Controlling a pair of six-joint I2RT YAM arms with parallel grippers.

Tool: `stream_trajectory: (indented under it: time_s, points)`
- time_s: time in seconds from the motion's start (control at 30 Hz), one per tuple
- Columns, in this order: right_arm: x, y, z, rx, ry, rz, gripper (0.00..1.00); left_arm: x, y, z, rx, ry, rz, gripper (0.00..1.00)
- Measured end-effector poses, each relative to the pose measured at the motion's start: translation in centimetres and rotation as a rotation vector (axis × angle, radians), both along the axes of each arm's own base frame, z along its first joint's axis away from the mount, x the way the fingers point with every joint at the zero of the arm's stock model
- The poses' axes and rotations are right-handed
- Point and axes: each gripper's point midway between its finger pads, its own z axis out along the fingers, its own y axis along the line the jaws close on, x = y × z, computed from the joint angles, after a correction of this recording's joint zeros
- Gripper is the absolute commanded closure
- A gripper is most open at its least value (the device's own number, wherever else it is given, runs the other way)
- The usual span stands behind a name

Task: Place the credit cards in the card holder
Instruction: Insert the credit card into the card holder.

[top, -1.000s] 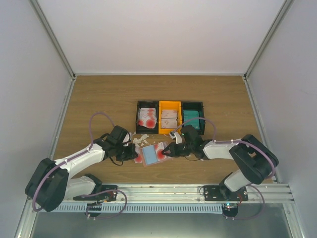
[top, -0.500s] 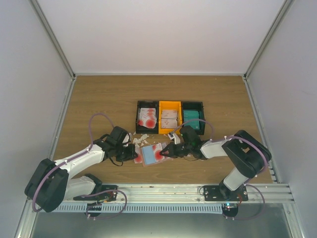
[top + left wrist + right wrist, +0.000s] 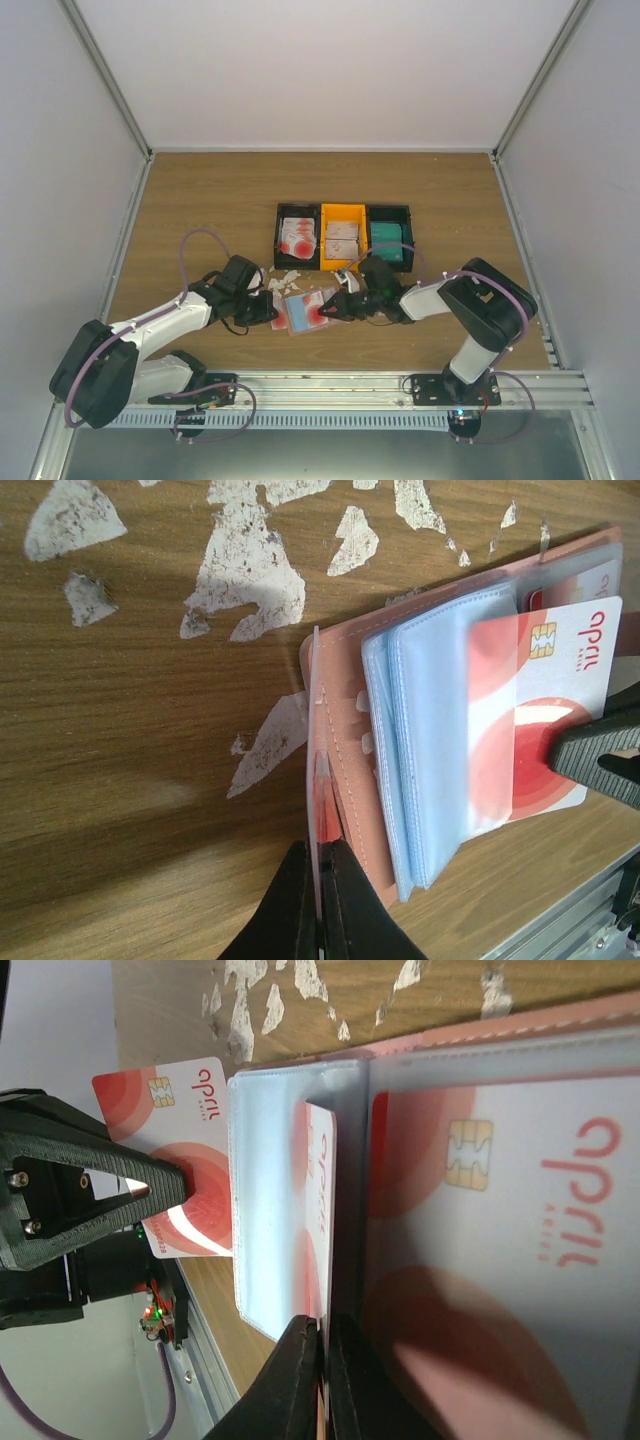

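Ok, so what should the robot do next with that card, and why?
Probably the right gripper should slide the card a bit deeper into the clear sleeve. Only one edge of the card is tucked in and much of it sticks out of the holder. The left gripper pinches the holder's edge, so it likely won't slip.

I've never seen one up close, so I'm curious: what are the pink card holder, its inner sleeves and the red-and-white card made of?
The card holder: likely faux leather or vinyl, matte salmon with stitched seams. The inner sleeves: soft translucent plastic, bluish; the card's print shows through. The credit card: seemingly stiff glossy plastic, with a gold chip.
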Motion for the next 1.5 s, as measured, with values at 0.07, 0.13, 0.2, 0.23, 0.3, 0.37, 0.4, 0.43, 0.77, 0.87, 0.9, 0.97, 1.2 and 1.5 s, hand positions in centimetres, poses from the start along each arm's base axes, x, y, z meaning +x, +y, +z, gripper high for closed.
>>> stream_trajectory:
  time_s: [0.07, 0.13, 0.2, 0.23, 0.3, 0.37, 0.4, 0.43, 0.77, 0.87, 0.9, 0.97, 1.2, 1.5]
  points:
    - [-0.3, 0.2, -0.1, -0.005, 0.000, 0.007, 0.94, 0.0, 0.0, 0.0, 0.000, 0.000, 0.000, 1.00]
    - [-0.7, 0.3, -0.2, -0.014, 0.004, 0.018, 0.92, 0.0, 0.0, 0.0, -0.001, 0.001, 0.002, 1.00]
    - [-0.9, 0.5, -0.3, -0.021, 0.004, 0.026, 0.86, 0.0, 0.0, 0.0, -0.001, 0.000, 0.002, 1.00]
    - [-1.0, 0.6, -0.4, -0.027, 0.003, 0.029, 0.81, 0.0, 0.0, 0.0, -0.002, 0.000, 0.002, 1.00]
    - [-1.1, 0.8, -0.5, -0.039, -0.001, 0.036, 0.79, 0.0, 0.0, 0.0, -0.002, 0.000, 0.002, 1.00]
    - [-1.2, 1.0, -0.5, -0.042, -0.009, 0.039, 0.79, 0.0, 0.0, 0.0, -0.002, 0.000, 0.002, 1.00]
    - [-1.1, 1.1, -0.5, -0.043, -0.013, 0.038, 0.81, 0.0, 0.0, 0.0, -0.002, 0.000, 0.002, 1.00]
    - [-1.1, 1.1, -0.5, -0.045, -0.015, 0.038, 0.83, 0.0, 0.0, 0.0, -0.002, 0.000, 0.002, 1.00]
    - [-0.4, 1.1, -0.1, -0.066, -0.055, 0.001, 0.67, -0.1, -0.1, 0.1, -0.006, -0.006, -0.003, 1.00]
    - [-0.1, 0.7, 0.2, -0.083, -0.078, -0.024, 0.67, -0.2, -0.3, 0.1, -0.010, -0.008, -0.010, 1.00]
    - [-0.1, 0.6, 0.2, -0.089, -0.081, -0.030, 0.67, -0.1, -0.3, 0.1, -0.010, -0.009, -0.010, 1.00]
    - [0.0, 0.4, 0.3, -0.096, -0.087, -0.039, 0.68, -0.2, -0.4, 0.1, -0.011, -0.009, -0.012, 1.00]
    - [-0.1, -0.1, 0.2, -0.110, -0.093, -0.054, 0.62, -0.3, -0.3, 0.0, -0.011, -0.007, -0.010, 1.00]
    - [0.0, -1.1, 0.1, -0.155, -0.111, -0.076, 0.75, -0.3, -0.4, 0.0, -0.016, -0.009, -0.007, 1.00]
